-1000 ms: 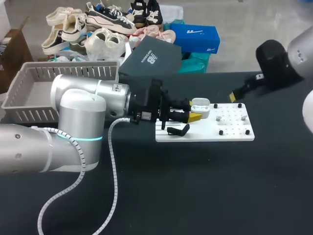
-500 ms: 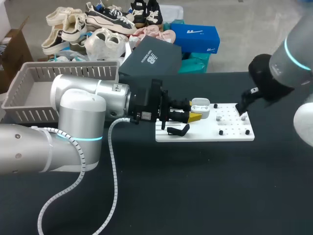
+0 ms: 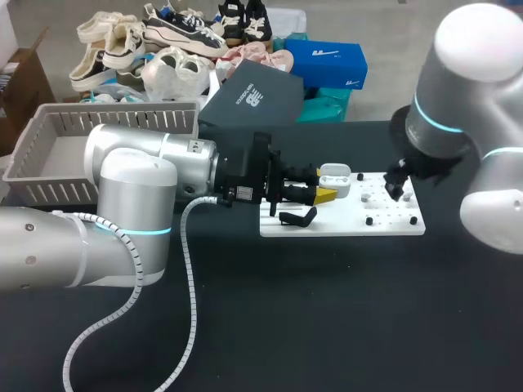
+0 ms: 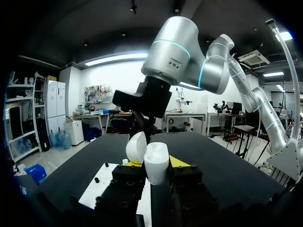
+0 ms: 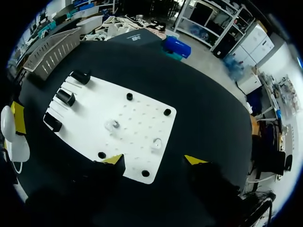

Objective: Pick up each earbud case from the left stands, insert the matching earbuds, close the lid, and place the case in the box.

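Note:
My left gripper [image 3: 324, 194] is shut on a white earbud case [image 3: 335, 177], held just above the left part of the white board [image 3: 343, 222]. The left wrist view shows the case [image 4: 156, 163] upright between the yellow tips with its lid [image 4: 136, 146] swung open. Two small earbuds [image 5: 112, 125] [image 5: 156, 143] sit on the board [image 5: 94, 118] in the right wrist view. My right gripper [image 5: 154, 161] hangs open above the board's right part, close over the second earbud, nothing between its fingers. In the head view that gripper [image 3: 395, 184] covers the board's far right corner.
Black stands [image 5: 65, 97] line the board's left side, one [image 3: 298, 217] below my left gripper. A grey slatted basket [image 3: 49, 155] sits at the table's far left. My right arm [image 4: 156, 90] fills the space ahead of the left gripper.
My right arm has swung in from the far right and come down over the board's right part. My left arm and the case it holds have stayed still.

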Robot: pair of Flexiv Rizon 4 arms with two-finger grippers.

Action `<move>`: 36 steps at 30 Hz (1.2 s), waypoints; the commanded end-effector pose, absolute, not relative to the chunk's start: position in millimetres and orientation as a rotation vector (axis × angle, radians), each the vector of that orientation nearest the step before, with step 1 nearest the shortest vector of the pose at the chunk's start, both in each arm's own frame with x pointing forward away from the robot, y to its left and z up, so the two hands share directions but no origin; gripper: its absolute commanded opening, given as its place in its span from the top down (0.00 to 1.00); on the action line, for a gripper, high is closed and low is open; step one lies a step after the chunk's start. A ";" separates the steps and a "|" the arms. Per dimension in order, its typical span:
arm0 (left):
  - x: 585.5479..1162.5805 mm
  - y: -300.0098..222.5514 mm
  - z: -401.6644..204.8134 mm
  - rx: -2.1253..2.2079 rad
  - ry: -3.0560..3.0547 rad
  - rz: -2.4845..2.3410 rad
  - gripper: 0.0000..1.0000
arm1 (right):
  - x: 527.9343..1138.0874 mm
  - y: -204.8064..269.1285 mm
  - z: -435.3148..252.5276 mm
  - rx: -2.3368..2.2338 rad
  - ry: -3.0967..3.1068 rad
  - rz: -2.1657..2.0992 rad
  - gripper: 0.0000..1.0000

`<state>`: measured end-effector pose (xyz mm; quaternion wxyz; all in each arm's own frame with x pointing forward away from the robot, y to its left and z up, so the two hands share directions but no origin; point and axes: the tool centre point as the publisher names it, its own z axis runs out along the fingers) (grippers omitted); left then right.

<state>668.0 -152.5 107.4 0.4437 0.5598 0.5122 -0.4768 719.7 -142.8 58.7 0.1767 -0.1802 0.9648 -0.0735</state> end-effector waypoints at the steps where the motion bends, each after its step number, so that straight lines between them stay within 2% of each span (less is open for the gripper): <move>1: 666.8 -152.7 107.1 1.384 1.271 -1.178 1.00 | 727.2 -139.2 48.8 -0.475 2.722 -0.327 0.30; 4: 666.8 -152.7 107.1 1.384 1.271 -1.178 1.00 | 729.3 -141.0 43.7 -0.466 2.737 -0.330 0.36; 5: 666.8 -152.7 107.1 1.384 1.271 -1.178 1.00 | 730.1 -141.5 42.3 -0.463 2.740 -0.329 0.39; 6: 666.8 -152.7 107.1 1.384 1.271 -1.178 1.00 | 731.5 -142.6 39.7 -0.461 2.744 -0.331 0.48; 7: 666.8 -152.7 107.1 1.384 1.271 -1.178 1.00 | 731.8 -142.8 39.1 -0.460 2.745 -0.332 0.50; 36: 666.8 -152.7 107.1 1.384 1.271 -1.178 1.00 | 742.7 -145.7 21.7 -0.449 2.795 -0.342 0.60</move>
